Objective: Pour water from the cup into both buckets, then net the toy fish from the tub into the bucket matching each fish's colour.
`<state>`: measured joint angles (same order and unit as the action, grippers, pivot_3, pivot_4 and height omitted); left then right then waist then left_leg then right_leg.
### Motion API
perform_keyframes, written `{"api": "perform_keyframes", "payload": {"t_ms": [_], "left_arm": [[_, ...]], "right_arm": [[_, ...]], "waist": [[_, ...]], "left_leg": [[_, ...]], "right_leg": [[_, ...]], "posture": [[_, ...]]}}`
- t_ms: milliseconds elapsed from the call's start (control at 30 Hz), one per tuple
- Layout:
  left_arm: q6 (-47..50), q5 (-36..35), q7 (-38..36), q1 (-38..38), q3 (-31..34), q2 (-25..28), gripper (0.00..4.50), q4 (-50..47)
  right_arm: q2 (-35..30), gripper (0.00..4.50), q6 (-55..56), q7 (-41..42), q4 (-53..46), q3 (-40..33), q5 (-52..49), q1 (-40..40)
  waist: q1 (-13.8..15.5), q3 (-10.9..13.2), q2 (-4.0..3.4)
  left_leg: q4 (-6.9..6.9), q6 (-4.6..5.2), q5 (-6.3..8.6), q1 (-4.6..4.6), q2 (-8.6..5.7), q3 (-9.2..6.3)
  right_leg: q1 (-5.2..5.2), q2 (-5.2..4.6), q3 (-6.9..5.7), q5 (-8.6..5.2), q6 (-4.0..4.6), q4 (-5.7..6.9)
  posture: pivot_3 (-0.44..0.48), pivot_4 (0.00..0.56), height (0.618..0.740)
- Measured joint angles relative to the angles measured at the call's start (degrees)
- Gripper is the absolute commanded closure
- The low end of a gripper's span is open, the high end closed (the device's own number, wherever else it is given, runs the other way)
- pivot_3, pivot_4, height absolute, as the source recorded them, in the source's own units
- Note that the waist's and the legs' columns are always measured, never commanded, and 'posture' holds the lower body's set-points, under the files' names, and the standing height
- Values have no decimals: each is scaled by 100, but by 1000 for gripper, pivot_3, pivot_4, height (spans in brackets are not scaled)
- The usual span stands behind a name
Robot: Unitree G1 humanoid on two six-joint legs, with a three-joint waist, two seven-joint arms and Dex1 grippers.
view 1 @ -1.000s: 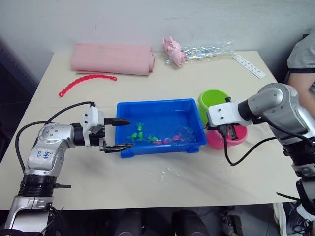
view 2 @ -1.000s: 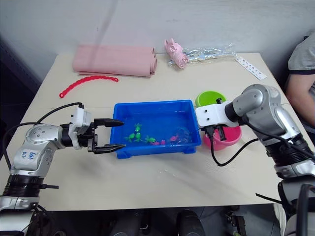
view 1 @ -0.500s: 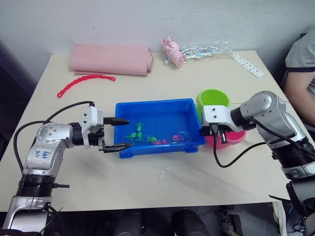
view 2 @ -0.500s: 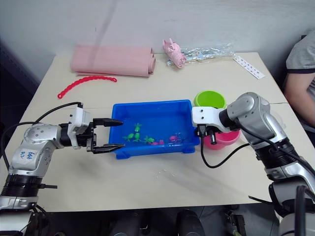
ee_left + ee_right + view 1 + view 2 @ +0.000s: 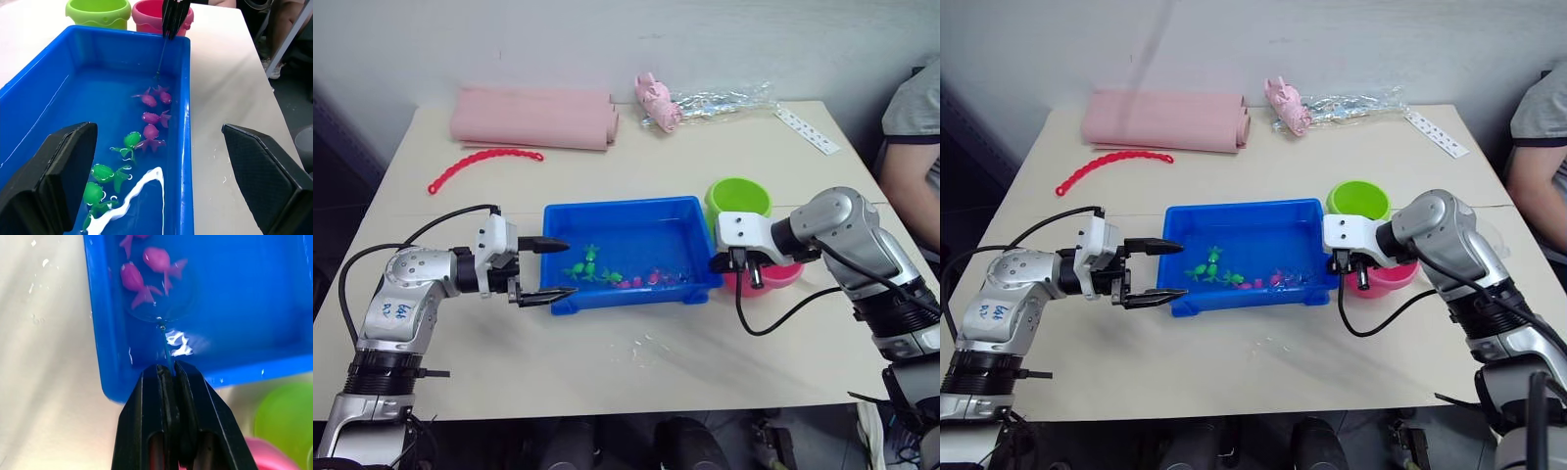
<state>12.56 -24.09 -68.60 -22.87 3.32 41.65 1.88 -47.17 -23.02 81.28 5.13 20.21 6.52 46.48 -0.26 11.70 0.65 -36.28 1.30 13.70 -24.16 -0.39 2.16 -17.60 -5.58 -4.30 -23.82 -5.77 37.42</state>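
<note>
The blue tub (image 5: 631,209) holds water with green fish (image 5: 590,264) and pink fish (image 5: 651,279). My left gripper (image 5: 546,269) stands open at the tub's left end, one finger over the rim and one outside it. My right gripper (image 5: 744,268) is at the tub's right end, shut on the net's thin handle. The net (image 5: 161,308) has its hoop in the water by two pink fish (image 5: 134,281). The green bucket (image 5: 738,196) and the pink bucket (image 5: 781,278) stand just right of the tub. The cup is partly in view behind my right arm.
At the back of the table lie a rolled pink cloth (image 5: 533,116), a red beaded strip (image 5: 484,162), a pink toy (image 5: 656,98) with a clear bag, and a white strip (image 5: 813,130). A person (image 5: 913,127) sits at the right edge. Water drops (image 5: 651,348) lie before the tub.
My right gripper has shifted only a little. The left gripper has stayed put.
</note>
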Motion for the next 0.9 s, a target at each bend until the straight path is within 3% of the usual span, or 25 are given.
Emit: {"api": "perform_keyframes", "payload": {"t_ms": [367,900], "left_arm": [[10,-2,24,69,7,1,38,-118],[10,-3,29,70,9,1,38,-118]], "right_arm": [[-180,4500,670,120,530,4,95,414],[-180,4500,291,546,682,4,-98,526]], "waist": [[15,0,0],[12,0,0]], "left_leg": [[-2,0,0,-1,-1,0],[-2,0,0,-1,-1,-1]], "right_leg": [[1,-1,-2,0,0,-1],[1,-1,-2,0,0,0]], "posture": [[0,150,740],[0,150,740]]}}
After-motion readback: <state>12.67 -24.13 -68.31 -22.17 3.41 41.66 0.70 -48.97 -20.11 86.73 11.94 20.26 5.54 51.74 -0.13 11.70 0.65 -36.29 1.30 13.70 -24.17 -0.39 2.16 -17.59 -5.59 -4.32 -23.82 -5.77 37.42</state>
